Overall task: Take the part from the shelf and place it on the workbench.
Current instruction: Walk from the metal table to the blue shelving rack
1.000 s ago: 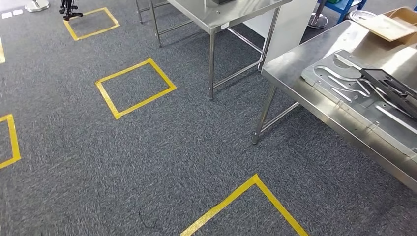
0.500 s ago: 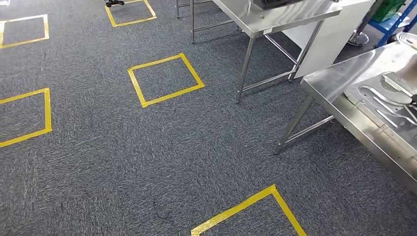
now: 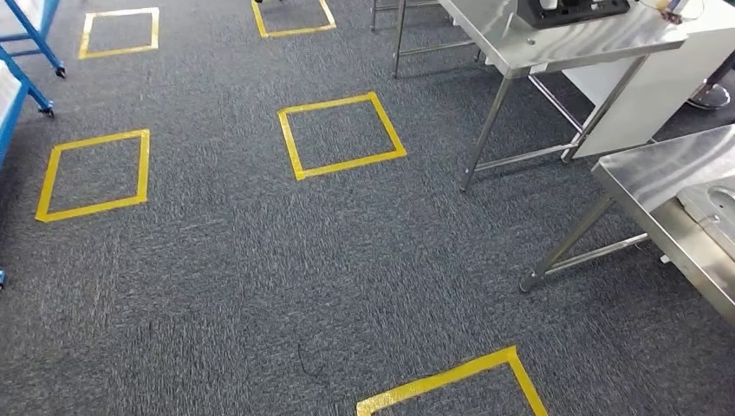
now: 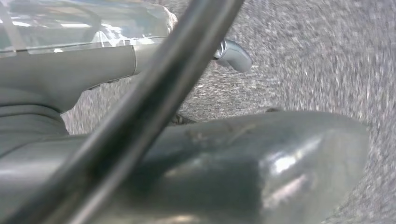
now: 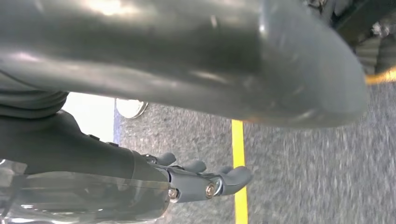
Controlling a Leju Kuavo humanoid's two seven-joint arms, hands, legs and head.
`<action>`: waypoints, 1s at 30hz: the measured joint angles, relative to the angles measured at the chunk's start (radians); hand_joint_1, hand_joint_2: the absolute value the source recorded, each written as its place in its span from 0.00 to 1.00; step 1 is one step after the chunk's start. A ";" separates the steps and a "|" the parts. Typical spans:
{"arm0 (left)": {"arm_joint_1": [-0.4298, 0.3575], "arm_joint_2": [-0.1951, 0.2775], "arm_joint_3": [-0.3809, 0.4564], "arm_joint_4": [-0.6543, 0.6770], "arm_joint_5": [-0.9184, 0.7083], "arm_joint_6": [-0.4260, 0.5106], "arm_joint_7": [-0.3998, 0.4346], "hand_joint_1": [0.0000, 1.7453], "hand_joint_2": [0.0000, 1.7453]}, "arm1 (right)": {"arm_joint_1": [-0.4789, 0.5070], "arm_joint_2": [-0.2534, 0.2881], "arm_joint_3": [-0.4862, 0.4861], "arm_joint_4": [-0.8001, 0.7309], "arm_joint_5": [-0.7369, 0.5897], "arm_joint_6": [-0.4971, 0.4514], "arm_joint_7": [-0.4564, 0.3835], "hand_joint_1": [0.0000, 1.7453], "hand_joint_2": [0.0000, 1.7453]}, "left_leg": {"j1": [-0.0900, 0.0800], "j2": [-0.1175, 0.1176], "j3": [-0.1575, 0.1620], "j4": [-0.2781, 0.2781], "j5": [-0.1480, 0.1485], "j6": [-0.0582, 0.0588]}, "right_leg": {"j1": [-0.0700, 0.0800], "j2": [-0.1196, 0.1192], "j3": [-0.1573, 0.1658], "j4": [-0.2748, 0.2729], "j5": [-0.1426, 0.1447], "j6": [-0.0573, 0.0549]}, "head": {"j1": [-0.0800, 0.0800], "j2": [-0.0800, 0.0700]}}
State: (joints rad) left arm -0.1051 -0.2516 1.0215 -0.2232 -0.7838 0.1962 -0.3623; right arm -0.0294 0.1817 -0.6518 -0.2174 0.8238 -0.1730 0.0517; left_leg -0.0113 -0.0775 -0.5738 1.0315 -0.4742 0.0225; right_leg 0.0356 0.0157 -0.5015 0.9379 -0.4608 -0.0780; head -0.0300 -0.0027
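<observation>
Head view from high up, facing forward and down. Wrist views close behind each hand. Shared: grey carpet (image 3: 260, 260).

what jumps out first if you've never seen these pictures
Yellow tape squares marked on the grey carpet catch the eye first, spread across the floor in the head view. Next come the steel tables at the upper right, one carrying a black device, and a blue frame at the far left.

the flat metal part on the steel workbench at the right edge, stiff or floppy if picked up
The metal part looks like flat pressed sheet with formed ridges, so probably stiff, not floppy. Its bare shiny surface suggests it could slide easily on the steel workbench. Being thin and flat, it is unlikely to roll or tip.
</observation>
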 joint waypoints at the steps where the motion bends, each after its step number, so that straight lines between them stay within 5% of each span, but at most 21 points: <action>1: -0.001 0.000 0.000 0.000 0.000 0.002 0.000 0.00 0.00 | 0.003 0.001 -0.001 0.000 0.001 0.003 0.000 0.00 0.00 | 0.002 0.028 -0.021 0.044 -0.027 -0.006 | -0.005 -0.014 0.007 -0.011 0.004 0.005 | 0.000 0.000; 3: -0.005 0.001 0.000 0.000 0.000 0.005 0.000 0.00 0.00 | 0.006 0.001 -0.003 0.001 0.004 0.011 0.001 0.00 0.00 | 0.015 0.056 -0.084 0.167 -0.088 -0.027 | -0.012 -0.042 0.010 -0.012 0.000 0.012 | 0.000 0.000; 5: -0.003 0.003 -0.001 0.000 -0.001 0.007 0.000 0.00 0.00 | 0.006 0.003 -0.003 0.002 0.008 0.018 0.002 0.00 0.00 | 0.033 0.066 -0.115 0.225 -0.096 -0.051 | -0.023 -0.070 0.010 -0.003 -0.011 0.027 | 0.000 0.000; 8: -0.002 0.005 -0.002 0.000 -0.001 0.008 0.000 0.00 0.00 | 0.005 0.005 -0.005 0.002 0.010 0.024 0.002 0.00 0.00 | 0.055 0.109 -0.041 0.083 -0.014 -0.086 | -0.046 -0.109 0.006 0.034 -0.040 0.062 | 0.000 0.000; 10: -0.006 0.004 -0.003 0.000 -0.001 0.009 0.000 0.00 0.00 | 0.004 0.005 -0.007 0.002 0.012 0.025 0.002 0.00 0.00 | 0.056 0.133 -0.010 0.019 0.009 -0.079 | -0.051 -0.128 0.001 0.065 -0.065 0.085 | 0.000 0.000; 13: -0.005 0.006 -0.003 0.000 -0.001 0.018 0.000 0.00 0.00 | -0.007 0.008 -0.010 0.002 0.020 0.030 0.003 0.00 0.00 | 0.047 0.115 -0.018 0.022 0.005 -0.042 | -0.055 -0.146 0.004 0.074 -0.074 0.105 | 0.001 0.000; 15: -0.004 0.008 -0.003 0.000 -0.001 0.026 0.000 0.00 0.00 | -0.010 0.011 -0.010 0.002 0.025 0.035 0.002 0.00 0.00 | 0.045 0.099 -0.020 0.019 0.009 -0.028 | -0.062 -0.117 -0.003 0.100 -0.100 0.110 | 0.001 0.000; 18: -0.006 0.009 -0.004 0.000 -0.006 0.038 0.000 0.00 0.00 | -0.006 0.012 -0.014 0.004 0.028 0.045 0.008 0.00 0.00 | 0.039 0.078 -0.025 0.016 0.013 -0.015 | -0.064 -0.037 -0.085 0.270 -0.197 0.107 | 0.001 0.000; 20: -0.007 0.009 -0.006 0.000 -0.014 0.056 0.000 0.00 0.00 | -0.007 0.013 -0.017 0.005 0.030 0.055 0.017 0.00 0.00 | 0.032 0.062 -0.026 0.017 0.014 -0.012 | -0.058 -0.022 -0.136 0.356 -0.213 0.097 | 0.001 0.000; 22: -0.008 0.009 -0.013 0.000 -0.024 0.082 0.000 0.00 0.00 | -0.009 0.014 -0.018 0.006 0.033 0.063 0.017 0.00 0.00 | 0.027 0.048 -0.023 0.016 0.013 -0.011 | -0.047 -0.018 -0.121 0.300 -0.154 0.080 | 0.001 0.000; 25: -0.014 0.007 -0.028 0.000 -0.039 0.127 -0.005 0.00 0.00 | -0.016 0.015 -0.019 0.006 0.035 0.072 -0.003 0.00 0.00 | 0.024 0.036 -0.021 0.014 0.014 -0.014 | -0.027 -0.006 -0.051 0.123 -0.062 0.055 | 0.001 0.000; 30: -0.002 0.038 -0.033 -0.003 -0.008 0.138 -0.039 0.00 0.00 | -0.030 0.022 -0.020 0.006 0.050 0.094 -0.083 0.00 0.00 | 0.024 0.042 -0.022 0.018 0.008 -0.036 | -0.024 -0.011 -0.032 0.066 -0.039 0.041 | 0.001 0.000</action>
State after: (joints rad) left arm -0.1070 -0.2141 0.9890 -0.2265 -0.7920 0.3341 -0.4008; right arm -0.0589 0.2039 -0.6722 -0.2110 0.8738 -0.0790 -0.0309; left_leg 0.0122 -0.0352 -0.5959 1.0492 -0.4663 -0.0139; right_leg 0.0118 0.0044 -0.5336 1.0043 -0.4995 -0.0374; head -0.0291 -0.0027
